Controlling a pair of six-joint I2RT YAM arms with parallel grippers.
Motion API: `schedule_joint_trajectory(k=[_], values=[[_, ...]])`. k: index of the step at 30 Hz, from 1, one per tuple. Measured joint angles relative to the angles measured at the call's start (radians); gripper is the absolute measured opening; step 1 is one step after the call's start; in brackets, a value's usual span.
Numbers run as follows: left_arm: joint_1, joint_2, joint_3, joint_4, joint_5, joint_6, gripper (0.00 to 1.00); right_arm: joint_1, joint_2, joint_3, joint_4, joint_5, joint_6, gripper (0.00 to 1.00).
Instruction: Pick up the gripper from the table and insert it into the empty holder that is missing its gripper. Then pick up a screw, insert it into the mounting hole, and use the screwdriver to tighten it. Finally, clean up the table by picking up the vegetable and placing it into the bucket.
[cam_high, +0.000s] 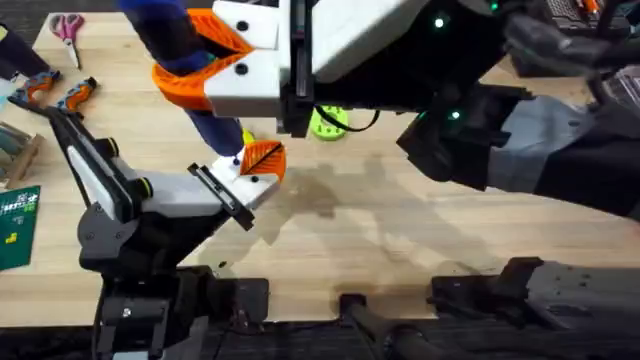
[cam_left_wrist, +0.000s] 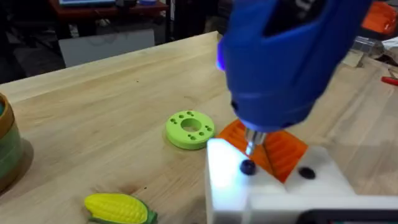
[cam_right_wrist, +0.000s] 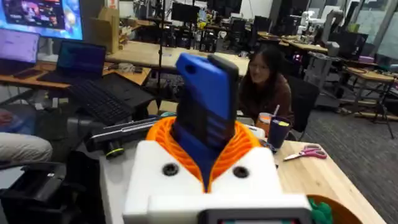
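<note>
My right gripper (cam_right_wrist: 208, 177) is clenched around the screwdriver (cam_right_wrist: 205, 115), the orange pads flanking its blue body; it feels a stiff, smooth, top-heavy thing, best gripped mid-barrel so it cannot tip. Its thin tip (cam_left_wrist: 250, 144) stands just above the dark screw (cam_left_wrist: 247, 167) in the white holder (cam_left_wrist: 273, 193). My left gripper is closed. The vegetable (cam_left_wrist: 117, 208) lies light and small on the pale wooden table (cam_left_wrist: 93, 106), beside a lime ring (cam_left_wrist: 189, 129); a busy lab lies behind.
</note>
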Motion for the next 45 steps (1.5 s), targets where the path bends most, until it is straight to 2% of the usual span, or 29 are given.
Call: schedule_joint_trajectory(k=[45], values=[[0.000,0.000,0.000,0.000,0.000,0.000,0.009,0.007,0.014,0.002,-0.031,0.013,0.009,0.027]])
